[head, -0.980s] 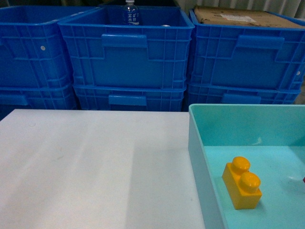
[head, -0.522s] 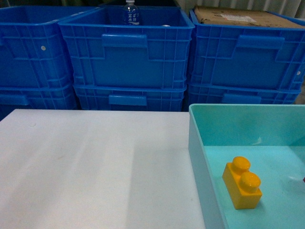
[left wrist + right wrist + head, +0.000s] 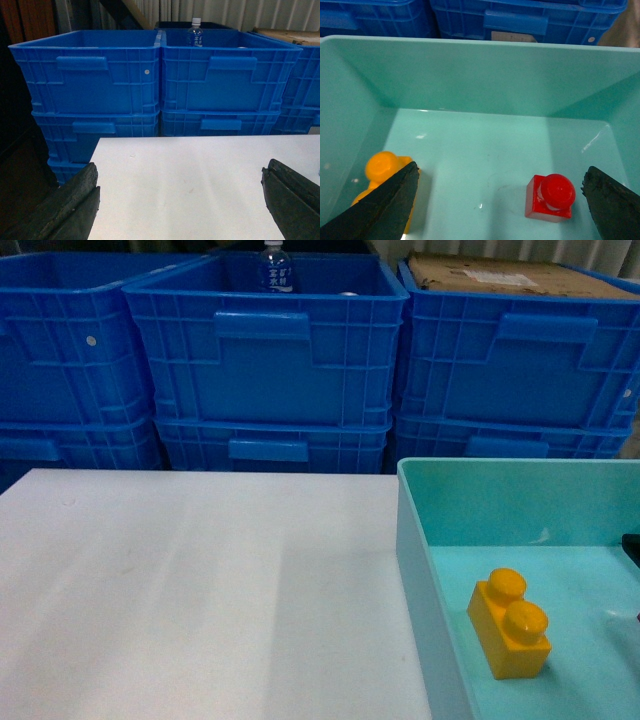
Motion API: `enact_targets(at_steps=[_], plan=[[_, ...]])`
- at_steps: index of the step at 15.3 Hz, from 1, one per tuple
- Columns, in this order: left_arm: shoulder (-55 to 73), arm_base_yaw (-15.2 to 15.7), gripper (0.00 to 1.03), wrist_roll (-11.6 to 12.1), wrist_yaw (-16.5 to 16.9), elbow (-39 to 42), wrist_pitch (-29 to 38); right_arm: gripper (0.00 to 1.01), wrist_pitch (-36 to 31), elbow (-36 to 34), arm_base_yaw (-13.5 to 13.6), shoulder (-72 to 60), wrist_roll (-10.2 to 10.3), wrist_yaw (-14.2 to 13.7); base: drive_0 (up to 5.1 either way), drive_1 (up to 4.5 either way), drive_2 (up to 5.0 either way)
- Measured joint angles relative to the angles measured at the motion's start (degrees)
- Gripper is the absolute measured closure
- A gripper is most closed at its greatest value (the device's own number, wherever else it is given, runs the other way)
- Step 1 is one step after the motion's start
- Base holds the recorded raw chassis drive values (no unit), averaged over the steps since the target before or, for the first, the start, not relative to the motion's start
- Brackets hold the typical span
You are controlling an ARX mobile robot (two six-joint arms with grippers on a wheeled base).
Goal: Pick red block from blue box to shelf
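Right gripper (image 3: 497, 200) has just edged into the head view at the far right—it wasn't there a sec ago—jaws spread wide, nothing held. Red block (image 3: 550, 197) sits between its fingers, nearer the right one, on the blue box (image 3: 470, 75) floor—approach underway, prob. descent next.

Storeroom, stacked blue crates (image 3: 265, 350), white table (image 3: 200, 590)

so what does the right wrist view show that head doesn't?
Only the right wrist view shows the red block on the floor of the blue box, between the open fingers of the right end effector. Only the head view shows the white table, the water bottle and the cardboard. Both show the yellow brick and the blue crates.
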State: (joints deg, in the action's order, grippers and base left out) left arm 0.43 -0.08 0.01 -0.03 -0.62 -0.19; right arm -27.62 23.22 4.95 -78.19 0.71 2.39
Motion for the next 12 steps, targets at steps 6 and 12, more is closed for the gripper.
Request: enact_targets(at_steps=[6, 12], plan=[[0.0, 0.0, 0.05, 0.0, 0.0, 0.0, 0.0, 0.03, -4.3, 4.9, -6.4, -9.0, 0.8, 0.4, 0.0, 0.0, 0.0], [0.0, 0.0, 0.05, 0.0, 0.0, 0.0, 0.0, 0.03, -10.1, 6.0, -5.9, -17.7, 1.6, -0.5, 0.0, 0.0, 0.0]])
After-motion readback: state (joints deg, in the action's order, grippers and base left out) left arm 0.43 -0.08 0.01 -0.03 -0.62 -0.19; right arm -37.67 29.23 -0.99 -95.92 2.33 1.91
